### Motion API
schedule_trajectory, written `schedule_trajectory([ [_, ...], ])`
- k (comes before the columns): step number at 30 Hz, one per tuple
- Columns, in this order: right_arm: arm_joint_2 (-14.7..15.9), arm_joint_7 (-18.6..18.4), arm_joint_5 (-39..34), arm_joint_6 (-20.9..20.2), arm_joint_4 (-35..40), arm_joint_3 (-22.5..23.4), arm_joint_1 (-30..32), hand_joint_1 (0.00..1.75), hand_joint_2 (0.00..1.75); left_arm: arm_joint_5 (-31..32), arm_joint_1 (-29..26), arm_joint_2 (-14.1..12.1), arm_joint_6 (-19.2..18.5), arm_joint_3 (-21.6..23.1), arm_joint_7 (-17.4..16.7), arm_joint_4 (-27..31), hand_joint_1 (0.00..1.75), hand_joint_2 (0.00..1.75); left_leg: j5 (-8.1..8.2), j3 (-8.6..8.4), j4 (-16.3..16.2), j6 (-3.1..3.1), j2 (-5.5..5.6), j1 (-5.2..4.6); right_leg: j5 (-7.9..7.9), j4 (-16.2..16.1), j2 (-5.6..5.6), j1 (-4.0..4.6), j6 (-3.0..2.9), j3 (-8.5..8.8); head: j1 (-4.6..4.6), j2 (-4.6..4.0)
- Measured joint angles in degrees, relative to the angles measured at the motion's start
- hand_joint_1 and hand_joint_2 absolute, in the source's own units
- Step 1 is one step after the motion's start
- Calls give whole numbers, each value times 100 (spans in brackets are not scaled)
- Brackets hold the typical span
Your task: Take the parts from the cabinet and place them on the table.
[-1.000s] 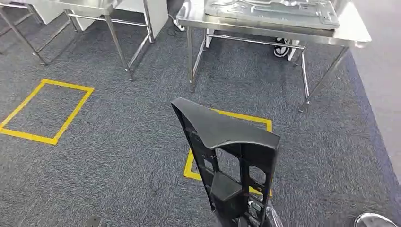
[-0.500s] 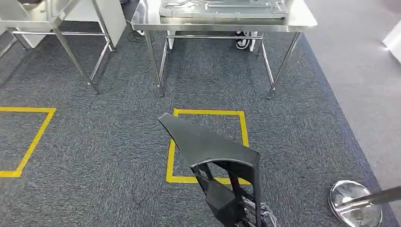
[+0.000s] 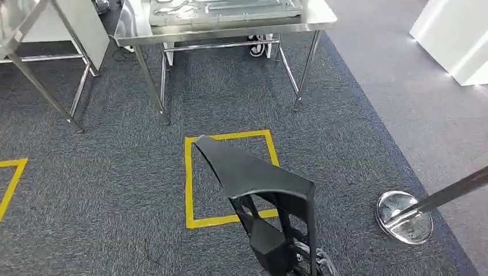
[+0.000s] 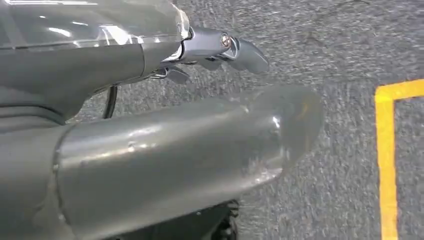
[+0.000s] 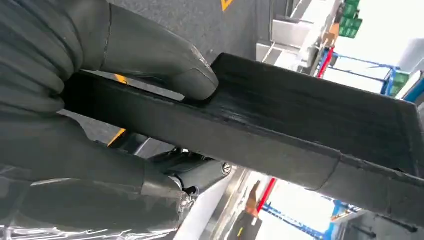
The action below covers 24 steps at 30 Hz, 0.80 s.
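Black plastic part (image 3: 262, 190), one, gripped by right hand (image 5: 75, 100); left hand (image 4: 210, 50) spread, holding nothing; two steel tables (image 3: 322, 14).

Grey carpet floor (image 3: 115, 190) with a yellow tape square (image 3: 189, 184) marked on it, part of another yellow tape mark (image 3: 11, 178) at the left edge. Steel table (image 3: 322, 14) stands on the carpet, a flat grey metal panel (image 3: 224, 8) lying on top. Chrome stanchion base (image 3: 404, 216) sits on the carpet at right.
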State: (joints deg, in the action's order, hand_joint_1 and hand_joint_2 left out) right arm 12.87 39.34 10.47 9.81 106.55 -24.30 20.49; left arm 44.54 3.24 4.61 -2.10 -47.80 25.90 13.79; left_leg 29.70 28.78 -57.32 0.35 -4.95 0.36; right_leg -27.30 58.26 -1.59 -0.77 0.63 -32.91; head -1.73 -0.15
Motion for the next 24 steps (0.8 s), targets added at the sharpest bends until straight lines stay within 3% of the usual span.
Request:
schedule_trajectory([
  [2,0,-57,-17,70,0,4,23,175,175,7,6,4,0,-54,-2,0,0,0,35,-76,29,-71,-47,-2,-32,-29,39,20,-68,-1,-2,0],
  [3,0,-77,-20,90,2,9,29,175,175,11,-2,4,0,-61,-2,0,0,0,78,-79,-12,-118,15,35,-5,-96,70,-62,-111,82,0,0],
  [4,0,-89,-20,98,7,9,32,175,175,31,-7,4,0,-70,0,0,0,0,182,3,-229,-144,246,38,-24,-119,83,-48,-135,117,-2,0],
  [6,37,-111,-20,107,0,11,27,175,175,50,-35,4,-2,-92,-11,-2,0,0,571,459,-1079,-151,410,42,-60,-115,102,-27,-199,155,-2,0],
  [7,39,-111,-15,107,-2,11,29,175,175,59,-63,4,-2,-105,-15,-2,0,0,704,712,-1511,-159,440,40,-89,-115,127,-11,-220,181,-2,0],
  [8,39,-111,-13,105,-7,11,30,175,175,61,-100,4,-2,-109,-15,-2,0,0,728,926,-1816,-167,444,40,-125,-110,164,1,-231,218,-2,0],
  [9,39,-111,-6,105,-9,9,35,175,175,66,-125,4,-2,-111,-20,-2,0,0,591,992,-1806,-165,444,40,-163,-105,203,5,-229,266,-2,0],
  [10,39,-111,-4,105,-9,11,42,175,175,72,-132,4,-2,-111,-22,-4,0,0,305,921,-1522,-158,444,40,-206,-104,243,6,-217,330,-2,0],
  [12,39,-111,2,127,-9,11,43,175,175,107,-127,4,-2,-116,-24,-7,0,0,-345,599,-600,-118,457,40,-310,-96,279,7,-185,472,-2,0],
  [13,39,-114,11,146,-15,11,42,175,175,109,-138,2,-2,-122,-35,-9,0,0,-339,479,-388,-61,490,28,-364,-94,295,11,-157,507,0,0],
  [14,39,-127,29,168,-20,11,33,175,175,118,-128,2,-2,-127,-44,-9,0,0,-282,411,-222,-50,487,-1,-401,-55,320,40,-111,499,-2,0],
  [17,39,-160,72,210,-26,11,50,175,175,162,-122,2,-2,-166,-74,-9,0,0,-182,388,-169,82,470,-27,-370,-56,320,10,-15,547,-2,0],
  [18,39,-168,74,214,-31,11,48,175,175,162,-115,4,0,-177,-74,-9,0,0,-176,272,-128,117,486,10,-394,24,318,11,6,527,-2,0],
  [19,37,-164,77,225,-35,11,48,175,175,162,-117,7,0,-181,-74,-9,0,0,-150,204,-85,150,471,19,-404,204,263,0,19,474,0,0],
  [20,17,-164,77,229,-35,9,37,175,175,162,-115,7,0,-192,-74,-9,0,0,-119,145,-71,190,465,20,-510,521,226,1,48,270,0,0],
  [22,15,-170,77,249,-52,9,39,175,175,162,-111,7,0,-203,-74,-9,0,0,-44,78,-72,201,461,17,-791,1328,214,-21,80,-326,-2,0],
  [23,15,-181,77,264,-63,9,58,175,175,168,-118,7,-2,-205,-79,-9,0,0,3,28,-72,196,461,17,-863,1610,212,-26,79,-586,0,0],
  [24,15,-214,77,284,-85,9,69,175,175,183,-129,7,0,-208,-100,-9,0,0,58,-26,-72,190,460,18,-844,1690,208,-34,91,-739,0,0],
])
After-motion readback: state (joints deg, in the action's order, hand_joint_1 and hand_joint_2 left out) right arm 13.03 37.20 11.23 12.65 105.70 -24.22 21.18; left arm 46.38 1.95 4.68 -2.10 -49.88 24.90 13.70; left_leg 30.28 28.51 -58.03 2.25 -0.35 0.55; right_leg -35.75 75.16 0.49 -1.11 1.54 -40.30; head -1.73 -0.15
